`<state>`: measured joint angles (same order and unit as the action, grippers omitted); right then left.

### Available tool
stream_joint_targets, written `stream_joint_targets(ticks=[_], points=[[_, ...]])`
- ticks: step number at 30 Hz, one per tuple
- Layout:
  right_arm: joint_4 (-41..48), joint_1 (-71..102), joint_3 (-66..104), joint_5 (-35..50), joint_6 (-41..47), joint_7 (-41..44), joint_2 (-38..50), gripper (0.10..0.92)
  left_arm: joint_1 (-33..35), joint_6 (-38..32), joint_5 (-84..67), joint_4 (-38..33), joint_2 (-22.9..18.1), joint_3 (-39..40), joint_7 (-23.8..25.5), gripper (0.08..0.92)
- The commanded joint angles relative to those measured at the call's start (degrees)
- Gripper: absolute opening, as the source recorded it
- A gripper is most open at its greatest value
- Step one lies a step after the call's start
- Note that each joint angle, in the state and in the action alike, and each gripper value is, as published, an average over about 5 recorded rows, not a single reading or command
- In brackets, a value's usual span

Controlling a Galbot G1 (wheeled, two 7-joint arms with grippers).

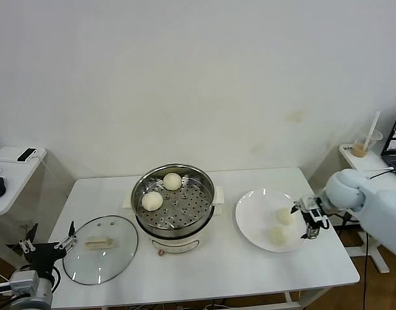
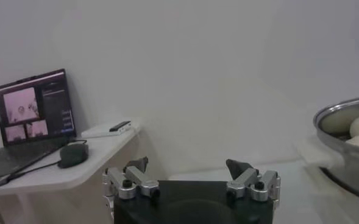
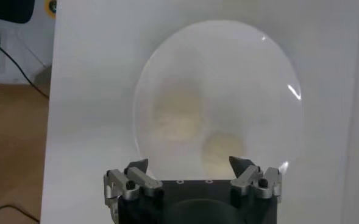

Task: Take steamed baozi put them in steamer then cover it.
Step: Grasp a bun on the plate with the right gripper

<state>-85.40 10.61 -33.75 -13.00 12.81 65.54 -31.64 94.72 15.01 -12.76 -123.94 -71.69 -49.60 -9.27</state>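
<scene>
The steel steamer [image 1: 175, 230] stands mid-table with two baozi [image 1: 172, 181] [image 1: 152, 201] on its perforated tray. Two more baozi [image 1: 285, 216] [image 1: 277, 236] lie on a white plate [image 1: 256, 203] to its right. My right gripper [image 1: 306, 219] hovers open at the plate's right edge, close to these buns and touching neither. In the right wrist view the gripper [image 3: 189, 165] is open, with the buns [image 3: 176, 112] [image 3: 223, 149] just beyond it. The glass cover [image 1: 114, 229] lies flat to the steamer's left. My left gripper [image 1: 49, 237] waits open, off the table's left front corner.
A low side table [image 1: 17, 169] on the left carries a small device and a mouse [image 2: 73, 153], with a laptop [image 2: 33, 115] beside it. On the right, another side table holds a cup with a straw [image 1: 367, 143] and a laptop [image 1: 395, 139]. The steamer's rim [image 2: 341, 112] shows in the left wrist view.
</scene>
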Motion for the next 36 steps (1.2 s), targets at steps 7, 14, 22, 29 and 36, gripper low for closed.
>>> stream_joint_targets(ticks=[7,14,22,29,36], points=[[6.5,3.2,0.8,-2.3,0.2,-0.7,-8.7,0.823,0.0,0.2,0.8,0.9,-0.2,-0.5,0.1,0.823],[7.0,3.5,0.1,-2.8,1.3,-0.6,-9.0,0.823,-0.2,0.2,0.9,1.1,-0.3,-0.3,0.1,0.823],[7.2,3.0,0.1,-2.6,2.3,-0.3,-8.7,0.743,-0.3,0.1,0.9,1.2,-0.3,-0.4,0.0,0.823],[7.6,3.1,0.3,-2.6,2.3,0.2,-8.5,0.632,-0.2,0.1,0.9,0.7,-0.4,-0.5,0.0,0.823],[7.7,2.0,1.4,-2.2,2.0,1.0,-7.5,0.564,-0.3,0.1,0.8,0.3,-0.4,-0.4,0.0,0.823]])
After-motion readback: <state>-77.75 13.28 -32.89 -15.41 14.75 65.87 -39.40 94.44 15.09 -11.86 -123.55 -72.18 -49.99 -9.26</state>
